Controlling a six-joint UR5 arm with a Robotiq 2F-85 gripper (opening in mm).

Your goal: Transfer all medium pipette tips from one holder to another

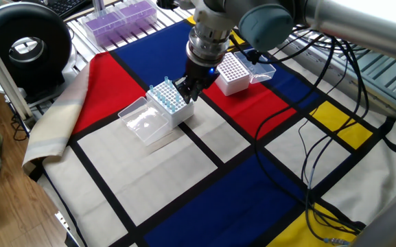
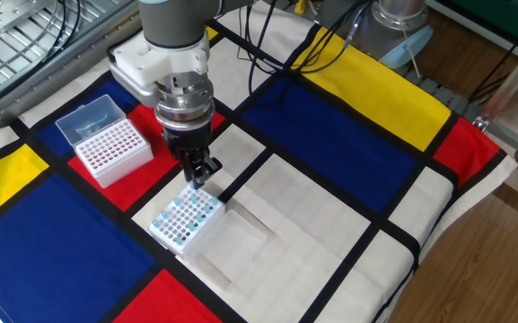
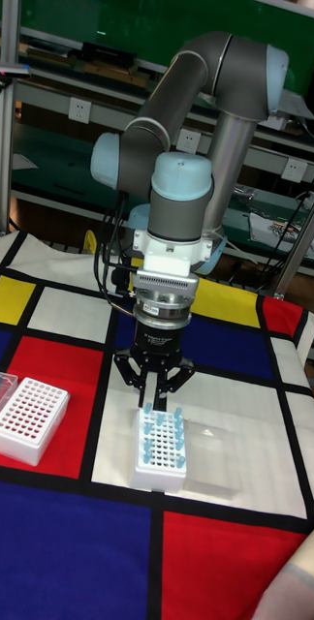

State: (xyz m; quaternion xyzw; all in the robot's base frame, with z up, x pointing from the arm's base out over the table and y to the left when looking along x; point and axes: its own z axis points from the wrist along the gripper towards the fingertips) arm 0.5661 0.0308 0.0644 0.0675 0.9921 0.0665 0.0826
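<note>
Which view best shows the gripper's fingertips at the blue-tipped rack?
The tall fixed view: the gripper faces the camera, both fingers visible above the rack. In one fixed view and the other fixed view the fingers merge into one dark shape.
</note>
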